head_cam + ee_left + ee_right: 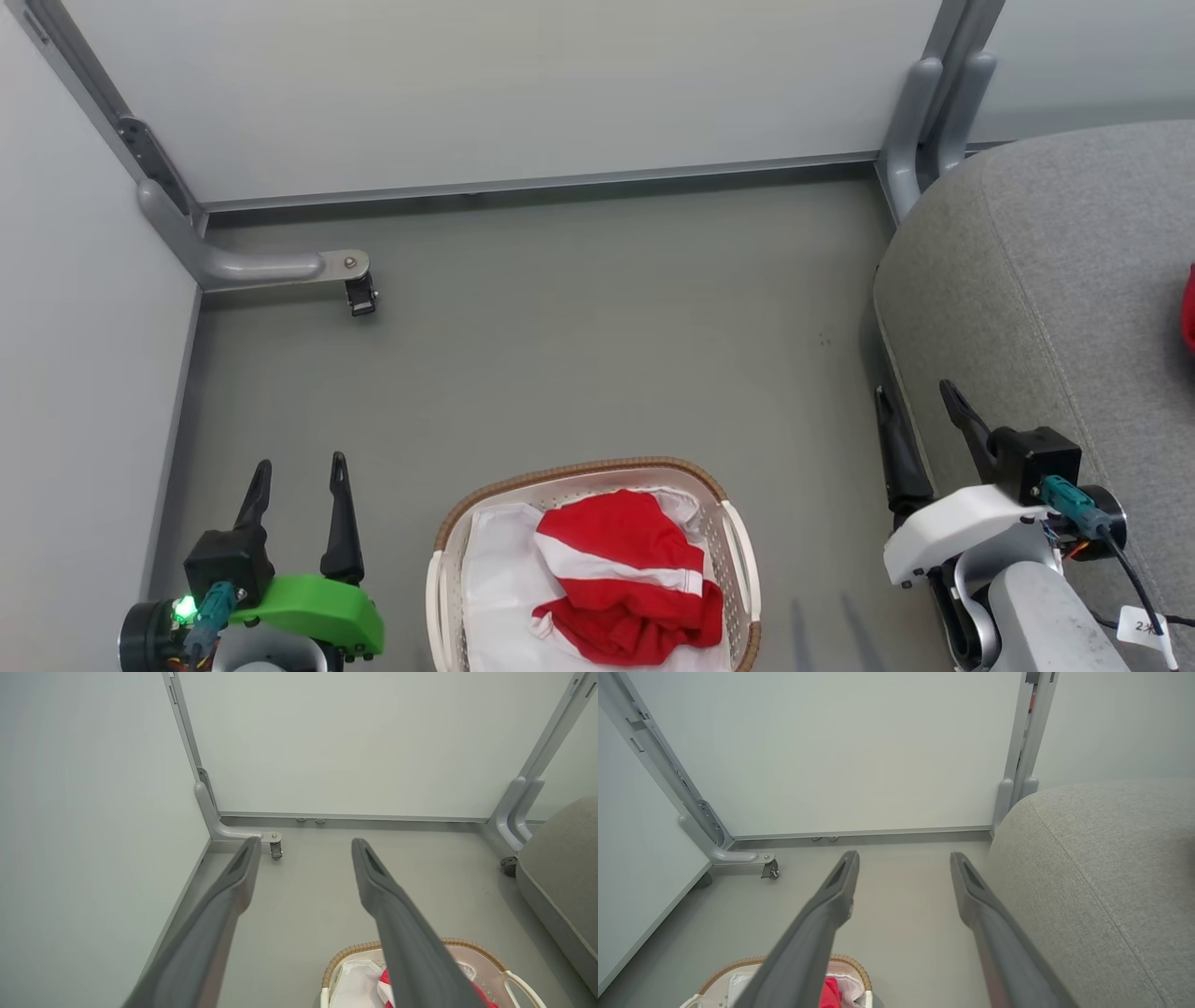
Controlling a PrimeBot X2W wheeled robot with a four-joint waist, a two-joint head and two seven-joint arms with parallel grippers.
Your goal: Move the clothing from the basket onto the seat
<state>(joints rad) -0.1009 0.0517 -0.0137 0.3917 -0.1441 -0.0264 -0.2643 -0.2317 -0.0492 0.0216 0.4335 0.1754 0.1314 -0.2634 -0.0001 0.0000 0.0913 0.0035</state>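
The left claw is spread wide and holds nothing. The right claw is spread and empty too, just beside the seat. Between them, on the grey floor, sits the basket. The clothing lies in it, a soft red heap with white stripes, on a white liner. So I think the reach is next: a claw must go down into the basket and pinch a fold. The basket is oval, white plastic with small holes and a brown woven rim. The seat is big, grey, round-edged cloth.
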